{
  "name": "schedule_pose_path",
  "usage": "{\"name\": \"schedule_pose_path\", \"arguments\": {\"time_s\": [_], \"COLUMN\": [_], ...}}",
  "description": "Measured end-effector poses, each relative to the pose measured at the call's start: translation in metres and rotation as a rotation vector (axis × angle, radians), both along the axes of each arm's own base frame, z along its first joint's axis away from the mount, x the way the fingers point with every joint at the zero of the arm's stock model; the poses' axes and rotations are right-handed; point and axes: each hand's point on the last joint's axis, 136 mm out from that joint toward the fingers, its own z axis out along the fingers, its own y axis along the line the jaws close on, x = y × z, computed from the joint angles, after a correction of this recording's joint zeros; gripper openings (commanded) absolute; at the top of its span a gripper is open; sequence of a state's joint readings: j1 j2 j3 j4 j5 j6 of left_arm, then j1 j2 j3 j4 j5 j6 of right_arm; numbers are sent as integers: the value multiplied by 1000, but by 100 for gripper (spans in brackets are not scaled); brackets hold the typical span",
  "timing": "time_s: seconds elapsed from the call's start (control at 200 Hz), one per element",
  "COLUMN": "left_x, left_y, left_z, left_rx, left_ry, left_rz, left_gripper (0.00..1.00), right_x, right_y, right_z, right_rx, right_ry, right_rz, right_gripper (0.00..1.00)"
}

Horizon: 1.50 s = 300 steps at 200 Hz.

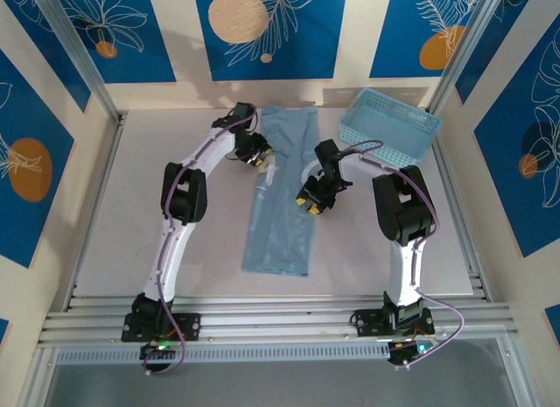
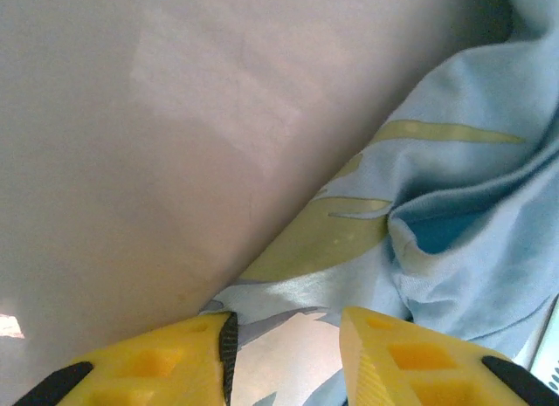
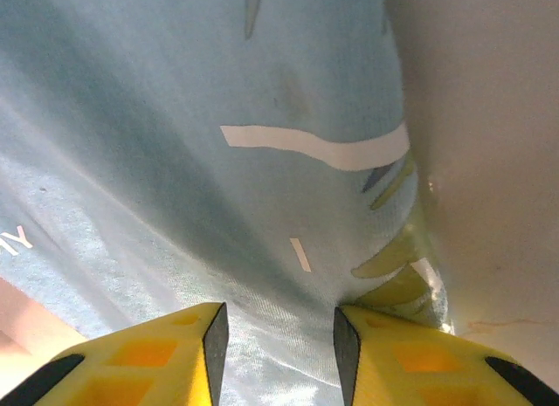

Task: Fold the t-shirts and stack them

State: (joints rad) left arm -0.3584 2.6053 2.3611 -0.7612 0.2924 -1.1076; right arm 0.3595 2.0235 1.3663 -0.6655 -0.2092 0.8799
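Apparently one t-shirt (image 1: 280, 223), one basket (image 1: 385, 143).

Table (image 1: 114, 223) — open lanes: left third, near-right corner, near edge below shirt (image 1: 280, 232). Obstructions — basket (image 1: 389, 127) at far-right corner; left arm (image 1: 184, 197) and right arm (image 1: 402, 206) flanking the shirt mid-table.

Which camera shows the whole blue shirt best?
The top external view: the t-shirt lies there as one long folded strip. The left wrist view shows a rumpled edge; the right wrist view shows close-up fabric with white marks.
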Motion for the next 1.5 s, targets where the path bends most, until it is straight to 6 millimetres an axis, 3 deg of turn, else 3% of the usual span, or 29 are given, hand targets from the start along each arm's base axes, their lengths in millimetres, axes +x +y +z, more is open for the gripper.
{"name": "schedule_pose_path", "arguments": {"time_s": [0.105,0.175,0.29,0.395,0.445,0.515,0.575,0.71,0.775,0.82,0.885,0.985,1.11,1.205,1.32,1.5], "left_x": [-1,-5,-38,-92,-127,-176,-225,-337,-375,-390,-396,-389,-379,-377,-378,-378], "left_y": [5,13,38,58,64,67,66,58,56,55,52,43,34,30,33,32], "left_z": [2,9,29,65,80,87,77,31,18,13,9,7,-6,-17,-19,-20], "left_rx": [36,86,180,220,216,190,163,116,105,99,97,88,81,89,110,119], "left_ry": [-15,-32,-29,-35,-40,-18,38,250,330,359,368,325,298,315,329,325], "left_rz": [-24,-37,-78,-156,-218,-306,-401,-608,-667,-692,-705,-705,-690,-685,-670,-674], "left_gripper": [55,58,60,60,59,59,59,60,60,60,59,56,47,35,21,12], "right_x": [1,3,3,-5,-17,-41,-65,-126,-153,-168,-186,-197,-203,-206,-208,-210], "right_y": [-4,-8,-12,-15,-17,-19,-21,-23,-21,-20,-19,-18,-11,-6,-3,2], "right_z": [1,5,30,72,89,101,99,81,73,70,66,58,49,38,26,7], "right_rx": [-11,-30,-39,-9,16,54,74,89,94,101,115,125,124,121,108,77], "right_ry": [-1,-19,-88,-191,-220,-213,-167,-6,57,86,123,160,182,199,228,270], "right_rz": [0,12,44,62,68,82,98,157,187,205,220,225,232,233,221,224], "right_gripper": [45,50,57,59,59,60,60,61,61,61,61,61,60,59,56,50]}}
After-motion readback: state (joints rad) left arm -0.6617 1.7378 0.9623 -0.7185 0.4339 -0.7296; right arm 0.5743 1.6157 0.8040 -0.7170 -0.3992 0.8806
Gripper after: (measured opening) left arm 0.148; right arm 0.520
